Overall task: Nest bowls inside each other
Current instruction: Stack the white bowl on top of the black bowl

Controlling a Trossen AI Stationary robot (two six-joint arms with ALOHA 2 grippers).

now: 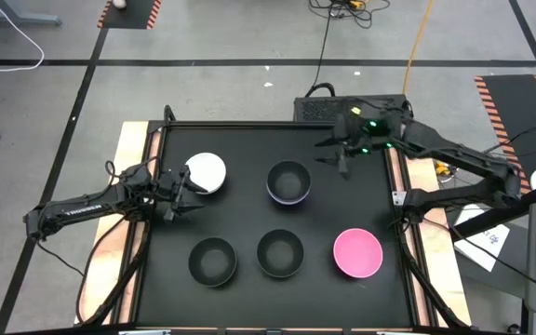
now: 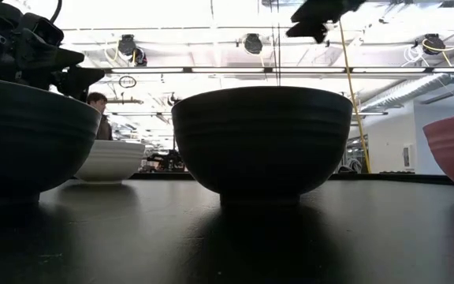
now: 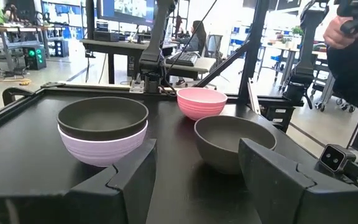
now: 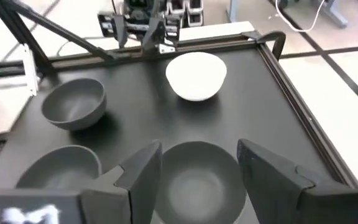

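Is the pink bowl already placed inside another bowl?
No, in the high view the pink bowl sits alone on the black table, empty and apart from the nearest black bowl.

The counter [image 1: 249, 177] has a black top with light wood along its sides. It stands on a grey floor [image 1: 212, 93] marked with black tape lines [image 1: 249, 62]. A yellow cable [image 1: 421, 42] and a black cable [image 1: 322, 46] lie on the floor. The room behind is big and bright, with long ceiling lights [image 2: 211, 31] and pipes [image 2: 416, 88]. A person [image 2: 98, 110] sits far back. Desks [image 3: 123, 46] fill the room.
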